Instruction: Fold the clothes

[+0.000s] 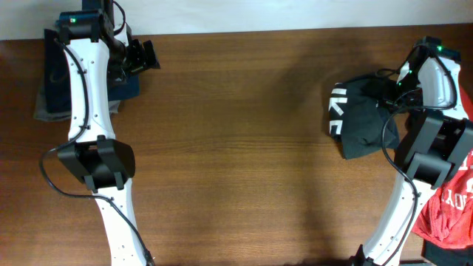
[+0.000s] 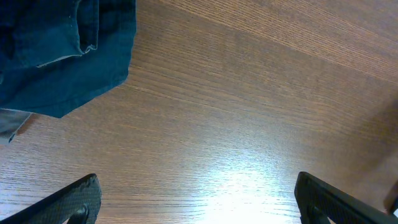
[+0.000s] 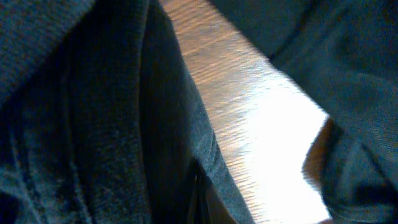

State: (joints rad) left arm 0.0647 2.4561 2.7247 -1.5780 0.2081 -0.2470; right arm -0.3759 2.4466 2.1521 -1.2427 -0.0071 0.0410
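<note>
Overhead: black shirt (image 1: 362, 122) lies bunched at the table's (image 1: 236, 148) right side, right gripper (image 1: 386, 101) clenched on it; red shirt (image 1: 451, 210) at the right edge. Left wrist: left gripper (image 2: 198, 199) released, near folded dark blue shirt. Right wrist: dark fabric fills the view.

Robot lab: two arms (image 1: 83, 96) over wooden table (image 1: 244, 148).

White block letters on the crumpled charcoal-black fabric T-shirt (image 1: 362, 127) read roughly "IKE" — turned sideways, partly folded under; the red fabric T-shirt (image 1: 448, 214) bears white lettering — illegible.
</note>
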